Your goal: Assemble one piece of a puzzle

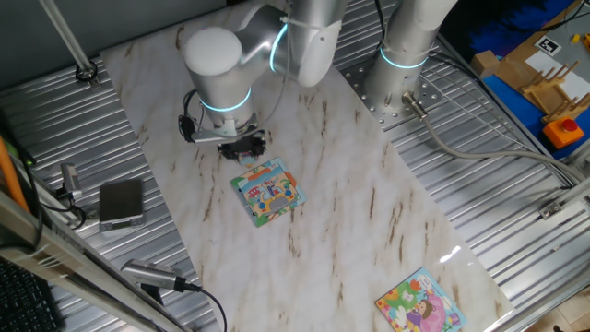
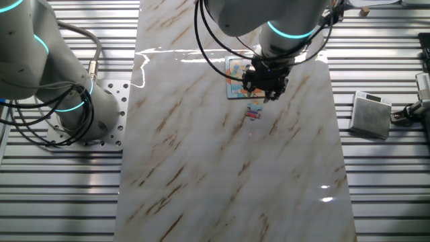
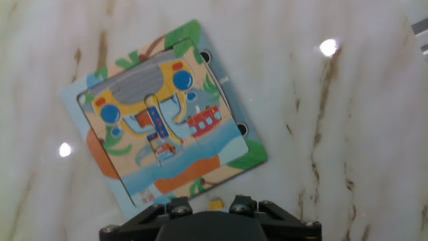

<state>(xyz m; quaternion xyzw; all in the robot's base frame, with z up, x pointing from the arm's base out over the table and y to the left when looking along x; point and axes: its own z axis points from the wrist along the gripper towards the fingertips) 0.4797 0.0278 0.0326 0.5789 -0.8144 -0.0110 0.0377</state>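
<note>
The puzzle [image 1: 267, 192] is a small square picture with a light-blue border, lying flat on the marble table. It fills the upper left of the hand view [image 3: 160, 114]. In the other fixed view it [image 2: 234, 69] lies partly behind the hand. The piece [image 2: 253, 113], tiny, light blue and red, lies on the table just off the puzzle's edge, apart from the fingers. My gripper [image 1: 241, 148] hovers low beside the puzzle's edge and also shows in the other fixed view [image 2: 267, 86]. Its jaws stand apart and empty in the hand view [image 3: 210, 209]. The hand partly hides the piece in one fixed view.
A second puzzle [image 1: 419, 304] with a pink-purple figure lies at the table's near right corner. A grey box [image 1: 121, 203] sits on the ribbed metal left of the table and shows in the other fixed view [image 2: 371, 113]. A second arm's base [image 2: 74, 107] stands beside the table.
</note>
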